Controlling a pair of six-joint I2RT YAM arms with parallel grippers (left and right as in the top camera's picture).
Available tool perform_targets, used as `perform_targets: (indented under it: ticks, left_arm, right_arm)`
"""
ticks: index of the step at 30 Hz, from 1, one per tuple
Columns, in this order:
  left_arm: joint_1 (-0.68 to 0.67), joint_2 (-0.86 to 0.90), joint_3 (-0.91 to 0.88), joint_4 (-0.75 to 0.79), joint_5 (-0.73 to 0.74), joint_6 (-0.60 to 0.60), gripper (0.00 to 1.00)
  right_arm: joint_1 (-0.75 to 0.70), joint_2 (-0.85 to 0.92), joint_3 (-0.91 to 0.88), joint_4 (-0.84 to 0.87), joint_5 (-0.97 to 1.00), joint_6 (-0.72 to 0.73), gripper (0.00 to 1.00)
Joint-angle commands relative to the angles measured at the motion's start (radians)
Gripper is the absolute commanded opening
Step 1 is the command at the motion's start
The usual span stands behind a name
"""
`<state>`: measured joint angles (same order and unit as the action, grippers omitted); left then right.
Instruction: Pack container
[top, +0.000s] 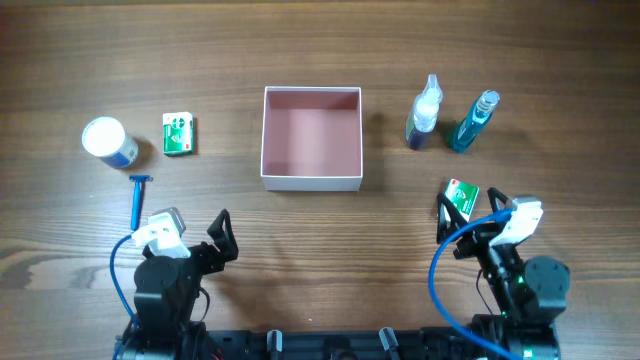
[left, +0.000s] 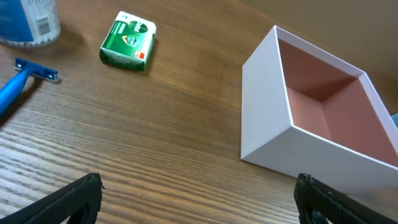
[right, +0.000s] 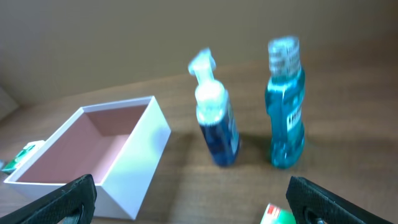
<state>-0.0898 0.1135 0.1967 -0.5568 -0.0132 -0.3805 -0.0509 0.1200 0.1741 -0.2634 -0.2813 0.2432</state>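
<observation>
Container (top: 311, 181) mid-table, square, white-walled, pinkish inside, holding nothing. To its right, standing apart from it: dark-blue pump bottle (top: 423, 113), then teal bottle (top: 472, 122) just beside. Nearer the right gripper (top: 447, 212): green packet (top: 462, 196), on the table, well below the fingers. To the left: second green packet (top: 179, 133), white-lidded jar (top: 108, 141), blue razor (top: 139, 198). Left gripper (top: 222, 238) spread wide, holding nothing. Right gripper likewise spread wide, empty.
</observation>
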Motion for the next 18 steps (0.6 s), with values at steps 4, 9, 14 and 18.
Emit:
perform_targets:
  ticks: [4, 9, 14, 18]
  left_arm:
    - [-0.005, 0.246, 0.191, -0.003, 0.033, -0.021, 1.00]
    - [-0.005, 0.506, 0.397, -0.084, 0.053, -0.020, 1.00]
    - [-0.003, 0.779, 0.671, -0.258, 0.157, -0.016, 1.00]
    - [-0.003, 0.935, 0.850, -0.372, 0.269, -0.017, 1.00]
  right_arm:
    - [0.004, 0.262, 0.193, 0.006, -0.054, 0.070, 1.00]
    - [0.004, 0.525, 0.408, -0.087, -0.156, 0.019, 1.00]
    - [0.004, 0.798, 0.696, -0.362, -0.214, -0.098, 1.00]
    - [0.004, 0.983, 0.930, -0.632, -0.214, -0.227, 1.00]
